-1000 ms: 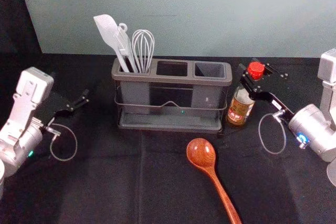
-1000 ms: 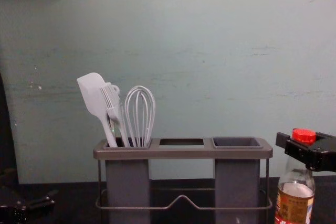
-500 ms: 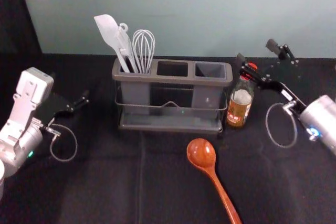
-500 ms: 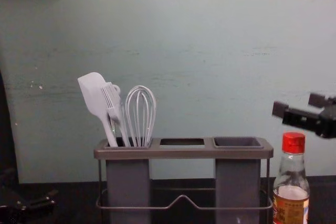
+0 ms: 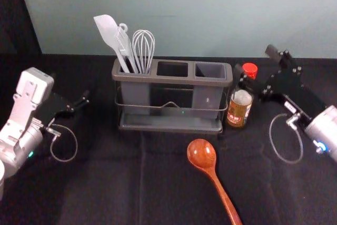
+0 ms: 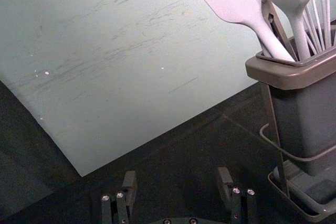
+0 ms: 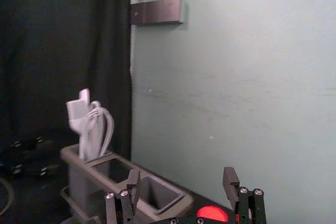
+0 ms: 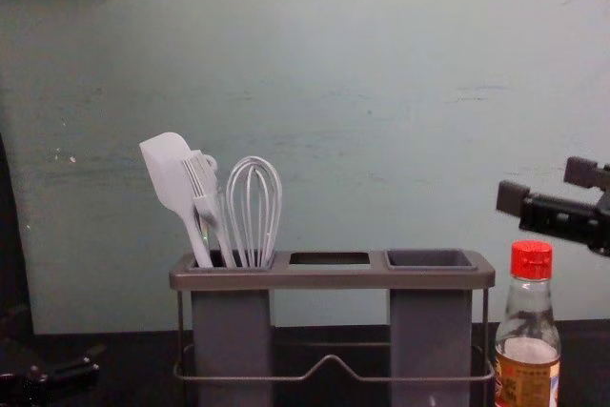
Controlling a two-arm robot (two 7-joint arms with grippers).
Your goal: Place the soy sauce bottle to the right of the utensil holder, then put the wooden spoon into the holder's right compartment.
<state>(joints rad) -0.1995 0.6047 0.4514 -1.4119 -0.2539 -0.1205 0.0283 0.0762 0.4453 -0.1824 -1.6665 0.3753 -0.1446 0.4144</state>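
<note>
The soy sauce bottle (image 5: 239, 112) stands upright just right of the utensil holder (image 5: 172, 79), its red cap showing in the chest view (image 8: 531, 260). Above it, my right gripper (image 5: 255, 61) is open and apart from the bottle; the right wrist view has the gripper (image 7: 181, 177) with the red cap (image 7: 212, 213) showing between its fingers. The wooden spoon (image 5: 202, 154) lies on the cloth in front of the holder, bowl toward it. Nothing is in the holder's right compartment (image 5: 210, 70). My left gripper (image 5: 69, 88) is parked at the left; in its wrist view the gripper (image 6: 177, 178) is open.
A white spatula (image 5: 108, 29), a brush and a whisk (image 5: 143, 48) stand in the holder's left compartment. Behind the holder rises a pale wall (image 5: 184, 14). Black cloth (image 5: 105, 183) covers the table, with free room left of the spoon.
My right gripper has opened, let go of the bottle's neck and risen away toward the right. The bottle, tilted before, now stands upright. The left arm and spoon have stayed still.
</note>
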